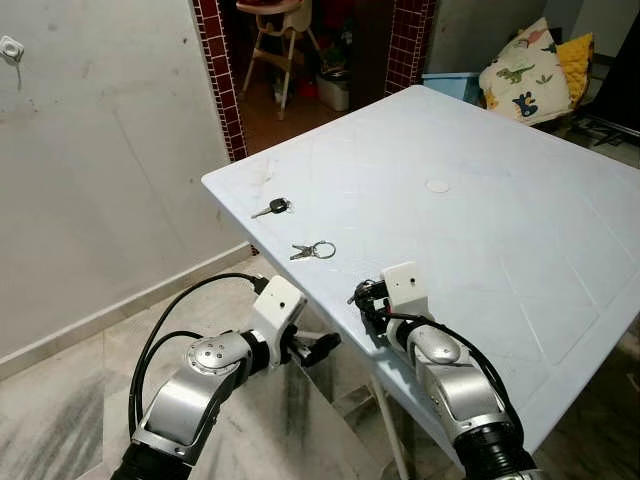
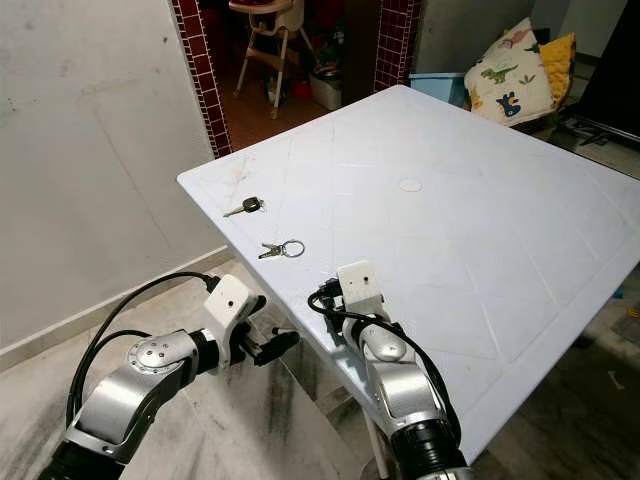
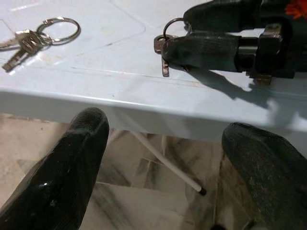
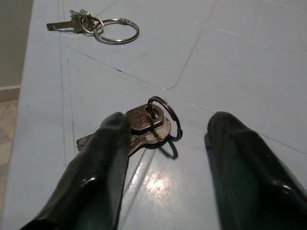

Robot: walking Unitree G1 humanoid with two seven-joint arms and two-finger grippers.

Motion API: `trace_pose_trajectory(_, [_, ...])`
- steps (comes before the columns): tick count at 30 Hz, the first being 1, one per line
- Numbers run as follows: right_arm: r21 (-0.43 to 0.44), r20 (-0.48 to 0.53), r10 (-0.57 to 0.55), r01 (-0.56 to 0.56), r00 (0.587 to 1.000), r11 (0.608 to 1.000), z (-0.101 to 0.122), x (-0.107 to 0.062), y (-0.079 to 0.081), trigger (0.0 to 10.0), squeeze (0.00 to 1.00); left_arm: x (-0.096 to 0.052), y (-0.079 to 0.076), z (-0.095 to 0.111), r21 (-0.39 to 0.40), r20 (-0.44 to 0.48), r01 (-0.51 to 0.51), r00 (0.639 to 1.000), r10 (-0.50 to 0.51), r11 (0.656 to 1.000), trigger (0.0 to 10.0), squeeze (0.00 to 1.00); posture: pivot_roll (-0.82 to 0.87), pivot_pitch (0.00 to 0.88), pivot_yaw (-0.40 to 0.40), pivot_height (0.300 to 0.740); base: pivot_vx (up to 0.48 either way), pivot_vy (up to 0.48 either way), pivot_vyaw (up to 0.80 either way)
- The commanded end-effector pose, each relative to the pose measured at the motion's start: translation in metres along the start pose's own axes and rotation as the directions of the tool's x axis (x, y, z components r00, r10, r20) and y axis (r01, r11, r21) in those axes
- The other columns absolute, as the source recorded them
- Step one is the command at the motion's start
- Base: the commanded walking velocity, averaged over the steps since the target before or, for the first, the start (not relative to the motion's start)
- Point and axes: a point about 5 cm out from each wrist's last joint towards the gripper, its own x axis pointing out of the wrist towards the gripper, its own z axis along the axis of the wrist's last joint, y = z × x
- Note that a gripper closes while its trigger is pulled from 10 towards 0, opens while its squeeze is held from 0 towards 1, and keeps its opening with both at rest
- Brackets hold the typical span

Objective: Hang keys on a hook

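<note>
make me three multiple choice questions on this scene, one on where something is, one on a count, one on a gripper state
1. Where is the left gripper?
A. beside the table edge
B. on the table top
C. at the wall hook

2. How many sets of keys are on the table?
A. one
B. two
C. three

3. How are the right gripper fingers?
A. shut on a key
B. open around the nearest keys
C. open over bare table

Answers: 1 A, it hangs over the floor beside the edge. 2 C, the black-headed key, the ringed keys and the nearest keys. 3 B, the keys lie between spread fingers.
</note>
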Motion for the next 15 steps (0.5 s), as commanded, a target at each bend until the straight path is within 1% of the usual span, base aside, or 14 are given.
trace_pose_trajectory(1, [-0.004,-0.025,0.002,-0.002,1.0,1.0,-0.005,0.001,0.0,0.0,0.0,-0.004,0.005,-0.001,0.01,0.001,-0.029,1.0,0.029,1.0,10.0,0.0,0.07,0.0,0.035,0.74,0.0,0.0,0.0])
trace_pose_trajectory(8, [-0.016,-0.019,-0.025,0.025,1.0,1.0,-0.008,0.001,-0.006,0.0,0.0,-0.003,0.005,-0.001,0.012,0.006,-0.037,0.999,0.037,0.999,10.0,0.0,0.07,0.0,0.034,0.74,0.0,0.0,0.0])
trace_pose_trajectory(15, [-0.022,-0.009,-0.082,0.082,0.997,0.996,-0.008,0.001,-0.016,0.0,0.0,-0.002,0.005,-0.001,-0.001,0.005,-0.032,0.999,0.032,0.999,10.0,0.0,0.07,0.0,0.036,0.74,0.0,0.0,0.0])
